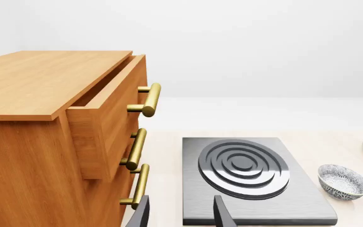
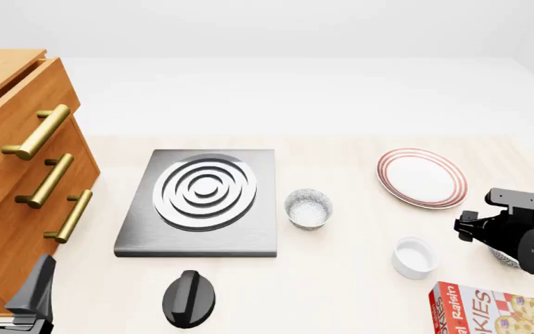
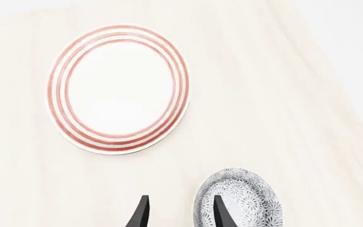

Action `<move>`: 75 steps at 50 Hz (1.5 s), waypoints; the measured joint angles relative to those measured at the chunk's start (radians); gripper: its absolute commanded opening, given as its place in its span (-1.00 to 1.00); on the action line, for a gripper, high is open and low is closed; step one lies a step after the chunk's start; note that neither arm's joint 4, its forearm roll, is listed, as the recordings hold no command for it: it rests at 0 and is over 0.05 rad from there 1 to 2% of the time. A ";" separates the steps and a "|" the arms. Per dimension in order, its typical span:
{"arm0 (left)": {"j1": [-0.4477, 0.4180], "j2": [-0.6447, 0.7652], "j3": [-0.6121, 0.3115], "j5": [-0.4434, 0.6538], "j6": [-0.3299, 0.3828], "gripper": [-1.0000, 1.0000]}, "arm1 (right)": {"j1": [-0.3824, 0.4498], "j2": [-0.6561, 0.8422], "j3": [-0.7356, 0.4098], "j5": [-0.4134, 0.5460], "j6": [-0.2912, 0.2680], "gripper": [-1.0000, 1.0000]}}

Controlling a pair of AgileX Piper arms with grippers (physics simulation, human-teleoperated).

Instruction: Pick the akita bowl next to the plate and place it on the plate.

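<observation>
The plate, white with red-pink rings, lies flat on the table and also shows in the front view as the plate. Just beside it sits the akita bowl, grey-black speckled. My right gripper is open above the bowl's rim, one finger over its inside and the other outside it. In the front view my right arm hides nearly all of this bowl. A look-alike bowl stands between stove and plate. My left gripper is open and holds nothing, far off at the front left.
A grey stove plate with a ringed burner lies mid-table, with a black knob in front of it. A wooden drawer cabinet stands at the left, its top drawer ajar. A white ramekin and a cookie box sit close to my right arm.
</observation>
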 measured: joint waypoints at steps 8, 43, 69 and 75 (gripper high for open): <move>0.000 0.000 0.000 0.000 0.000 1.00 | -0.002 0.009 0.010 -0.013 0.001 1.00; 0.000 0.000 0.000 0.000 0.000 1.00 | -0.006 0.100 0.043 -0.098 0.008 1.00; 0.000 0.000 0.000 0.000 0.000 1.00 | 0.012 0.079 0.062 -0.103 -0.017 -1.00; 0.000 0.000 0.000 0.000 0.000 1.00 | 0.027 0.036 0.059 -0.063 -0.027 -1.00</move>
